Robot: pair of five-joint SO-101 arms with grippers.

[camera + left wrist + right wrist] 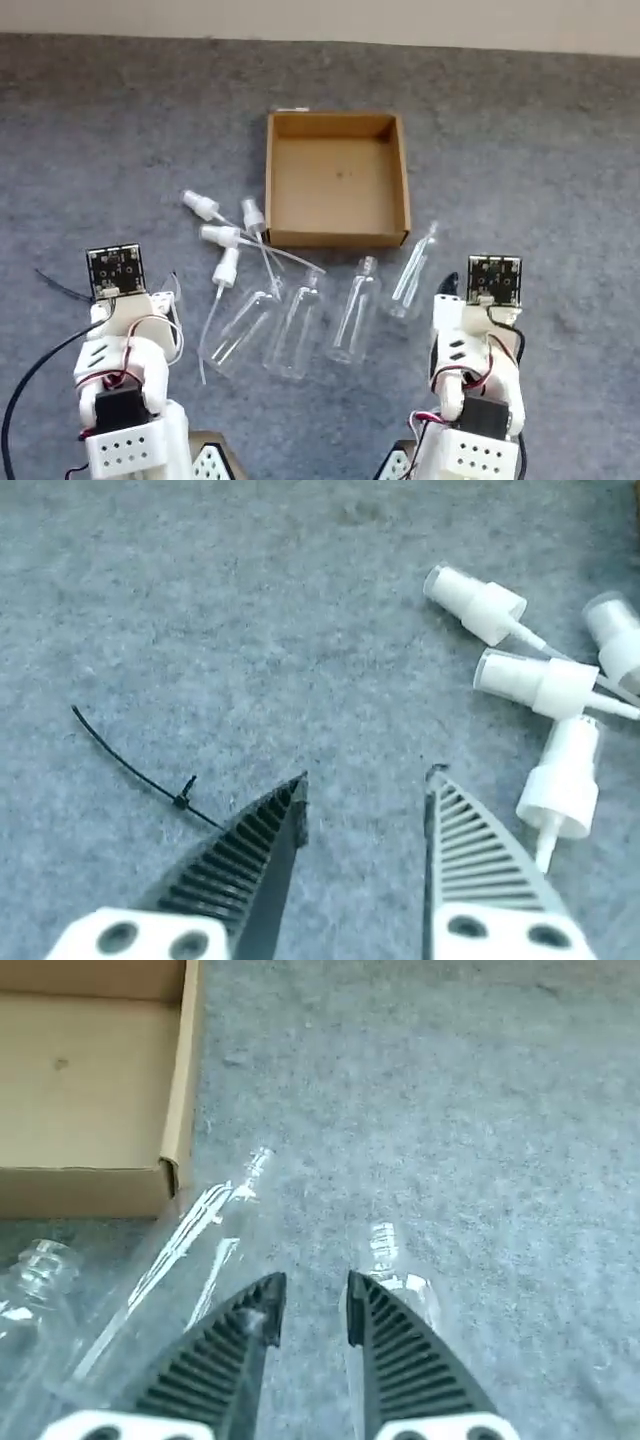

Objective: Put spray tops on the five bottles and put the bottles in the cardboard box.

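Observation:
An open cardboard box [338, 180] lies at the middle back, with nothing in it. Several white spray tops [221, 236] are scattered to its left front. Three clear bottles [297, 322] lie uncapped side by side in front of the box, and two slimmer ones [415, 268] lie off its right front corner. My left gripper [365, 790] is open over bare carpet, with the spray tops [535, 680] a little ahead and to one side. My right gripper [315, 1290] is narrowly open and holds nothing. It hovers between a slim bottle [200, 1230] and another bottle's neck [385, 1245].
A black zip tie [140, 775] lies on the grey carpet near the left gripper. The left arm [125, 340] and right arm [470, 340] stand at the front edge. The box's corner [175, 1175] is just beyond the right gripper.

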